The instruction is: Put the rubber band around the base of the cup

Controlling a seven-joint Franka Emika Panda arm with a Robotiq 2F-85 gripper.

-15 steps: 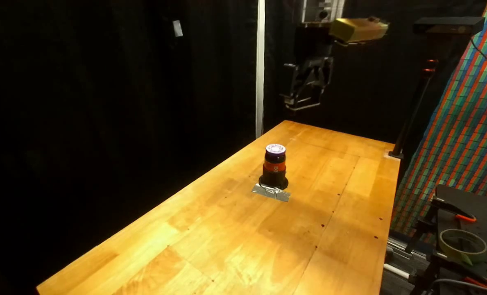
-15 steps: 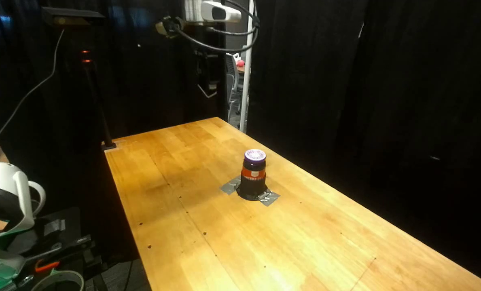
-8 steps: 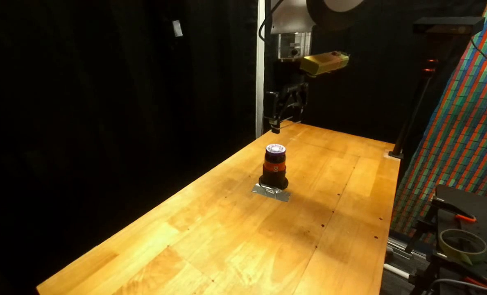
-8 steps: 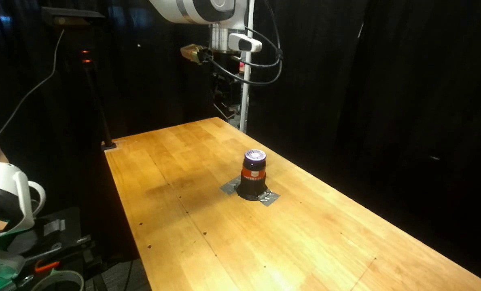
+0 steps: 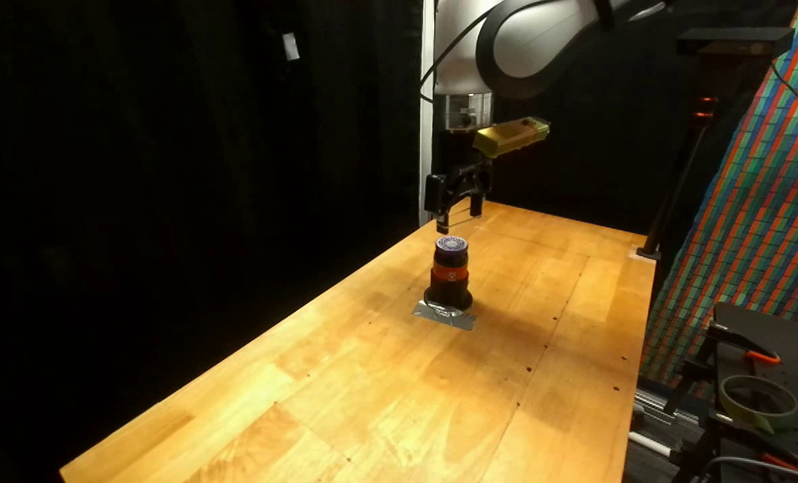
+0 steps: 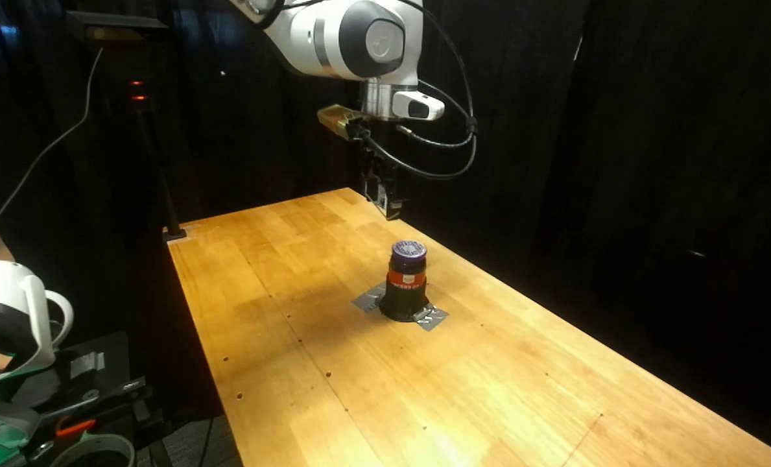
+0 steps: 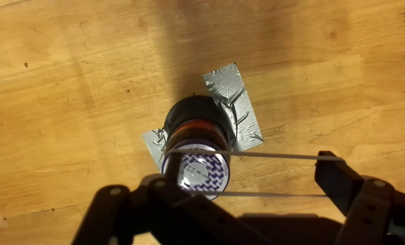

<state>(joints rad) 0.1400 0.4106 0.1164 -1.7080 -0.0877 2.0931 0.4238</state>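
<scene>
The cup is a small dark jar with an orange band and a white-and-purple lid. It stands upright in both exterior views and in the wrist view. Its foot sits in a black round base held down by silver tape. My gripper is open above and behind the cup; it also shows in an exterior view and the wrist view. A thin pale rubber band is stretched around both fingers. In the wrist view one finger overlaps the lid; the other is off to the right.
Silver tape lies flat on the wooden table on two sides of the base. A black camera stand is at the table's far corner. A dark side cart with a tape roll stands beside the table.
The arm has come down and moved over the table toward the cup, with the rubber band still stretched on its open fingers. The cup has not moved.
</scene>
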